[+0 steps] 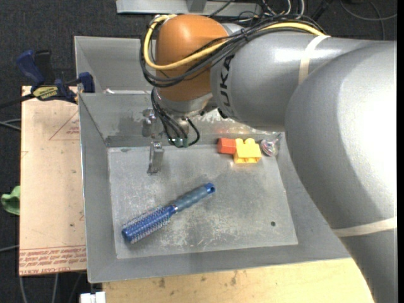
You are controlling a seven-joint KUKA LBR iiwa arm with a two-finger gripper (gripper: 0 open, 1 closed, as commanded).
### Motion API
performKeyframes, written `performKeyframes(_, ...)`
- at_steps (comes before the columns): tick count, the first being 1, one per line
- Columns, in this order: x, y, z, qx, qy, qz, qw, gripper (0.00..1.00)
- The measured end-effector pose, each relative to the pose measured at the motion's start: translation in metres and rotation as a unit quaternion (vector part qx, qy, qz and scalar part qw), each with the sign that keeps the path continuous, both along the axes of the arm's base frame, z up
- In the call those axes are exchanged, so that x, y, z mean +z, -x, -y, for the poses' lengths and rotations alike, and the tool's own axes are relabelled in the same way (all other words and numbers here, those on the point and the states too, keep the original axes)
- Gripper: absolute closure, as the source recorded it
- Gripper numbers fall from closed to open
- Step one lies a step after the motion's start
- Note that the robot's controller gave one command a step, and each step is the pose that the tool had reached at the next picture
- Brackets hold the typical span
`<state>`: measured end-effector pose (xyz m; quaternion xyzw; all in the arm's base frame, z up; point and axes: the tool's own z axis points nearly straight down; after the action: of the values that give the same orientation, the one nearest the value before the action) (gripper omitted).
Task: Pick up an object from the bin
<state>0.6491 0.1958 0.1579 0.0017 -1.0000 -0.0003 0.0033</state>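
The gripper (153, 166) is seen lowered into the grey metal bin (95, 188), close above bare floor in the bin's far left part; whether it is open or closed cannot be told, and nothing is seen held in it. A blue plastic brush with a bristled head (167, 213) is laid slantwise on the floor nearer the front, apart from the gripper, its handle pointed up and to the right. An orange-and-yellow plastic toy block (240, 149) is set against the far wall to the gripper's right, and a small silvery crumpled object (271, 147) is found just beside that block.
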Motion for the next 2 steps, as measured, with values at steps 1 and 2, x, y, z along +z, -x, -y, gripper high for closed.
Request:
performKeyframes(1,-0.027,0.064,0.037,0.061,0.001,0.0006,0.9981,0.0)
performKeyframes(2,-0.09,0.109,0.054,0.247,-0.001,0.0013,0.969,0.0)
